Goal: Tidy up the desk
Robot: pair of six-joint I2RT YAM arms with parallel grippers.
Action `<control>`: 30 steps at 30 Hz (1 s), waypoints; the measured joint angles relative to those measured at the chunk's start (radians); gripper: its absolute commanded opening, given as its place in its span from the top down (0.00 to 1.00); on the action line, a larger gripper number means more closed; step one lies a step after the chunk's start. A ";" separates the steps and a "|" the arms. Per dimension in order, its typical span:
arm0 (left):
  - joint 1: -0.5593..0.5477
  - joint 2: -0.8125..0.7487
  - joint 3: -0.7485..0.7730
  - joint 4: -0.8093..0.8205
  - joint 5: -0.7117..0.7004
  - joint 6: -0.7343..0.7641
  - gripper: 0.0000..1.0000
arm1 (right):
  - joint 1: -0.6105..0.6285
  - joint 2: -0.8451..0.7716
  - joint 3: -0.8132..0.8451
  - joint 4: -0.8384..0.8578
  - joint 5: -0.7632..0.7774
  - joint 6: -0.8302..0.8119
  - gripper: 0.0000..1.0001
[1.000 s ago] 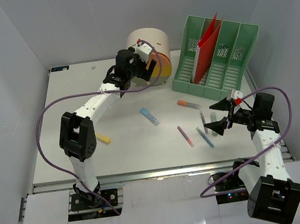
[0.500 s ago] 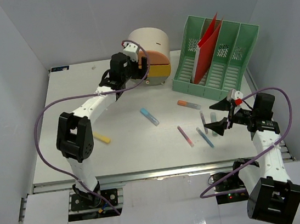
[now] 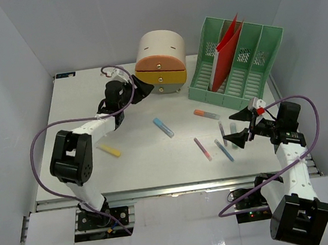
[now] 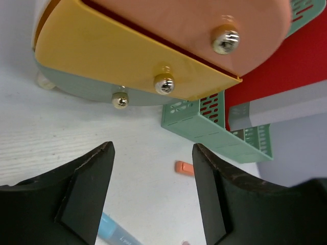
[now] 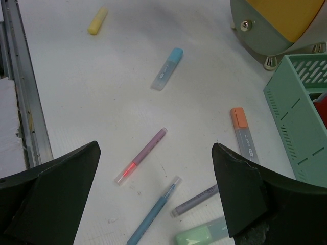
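The white desk (image 3: 139,162) holds scattered pens: a yellow highlighter (image 3: 109,150), a blue highlighter (image 3: 163,127), an orange highlighter (image 3: 206,114), a pink pen (image 3: 202,149), a blue pen (image 3: 223,150), a purple pen (image 3: 222,133) and a green highlighter (image 3: 233,130). My left gripper (image 3: 140,89) is open and empty, well above the desk just left of the cream drawer unit (image 3: 160,50). In the left wrist view the gripper (image 4: 153,153) faces the yellow drawer (image 4: 117,56), which stands slightly out. My right gripper (image 3: 235,129) is open and empty above the pens (image 5: 156,148).
A green slotted file rack (image 3: 238,64) with a red folder (image 3: 226,42) stands at the back right, beside the drawer unit. A metal rail (image 5: 23,102) runs along the desk's front edge. White walls enclose the desk on three sides.
My left gripper has drawn back from the drawer unit's front, moving left and down toward the desk. The right arm has not moved.
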 measured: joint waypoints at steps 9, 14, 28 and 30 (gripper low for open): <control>0.022 0.253 0.071 0.150 0.111 -0.257 0.36 | 0.000 -0.005 0.000 0.001 0.029 0.020 0.04; 0.018 0.333 0.160 0.202 0.140 -0.322 0.37 | 0.000 -0.005 0.000 0.001 0.036 0.022 0.04; -0.001 0.401 0.275 0.228 0.144 -0.389 0.46 | 0.000 -0.005 0.000 0.002 0.041 0.024 0.04; -0.001 0.417 0.284 0.221 0.140 -0.401 0.48 | 0.000 -0.006 0.000 0.002 0.042 0.024 0.04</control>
